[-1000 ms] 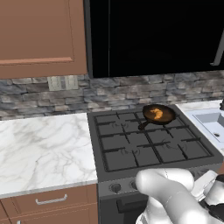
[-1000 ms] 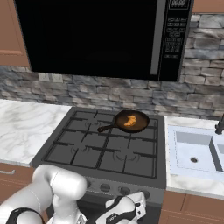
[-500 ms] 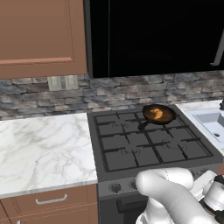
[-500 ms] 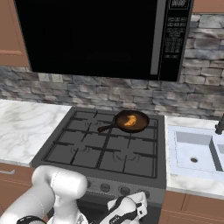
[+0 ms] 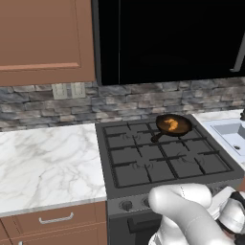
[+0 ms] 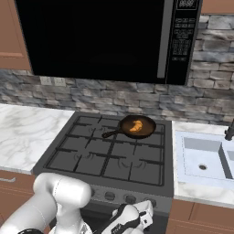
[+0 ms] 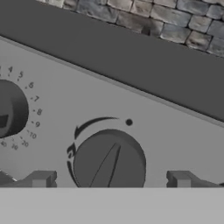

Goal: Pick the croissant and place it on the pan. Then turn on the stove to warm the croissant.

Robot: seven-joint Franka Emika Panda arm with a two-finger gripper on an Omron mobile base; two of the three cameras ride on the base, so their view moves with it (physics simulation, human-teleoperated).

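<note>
The golden-orange croissant lies inside the small dark pan, which sits on the back right burner of the stove. My gripper is low at the stove's front panel. It is open, with one fingertip on each side of a round grey knob. The knob's pointer ridge runs from the lower left to the upper right. Nothing is held.
A second knob with numbers around it sits to the left on the panel. White marble counter lies left of the stove and a sink right of it. A dark microwave hangs above.
The hand has shifted very slightly at the stove's front. The jaws stay open, and the croissant and pan have not moved.
</note>
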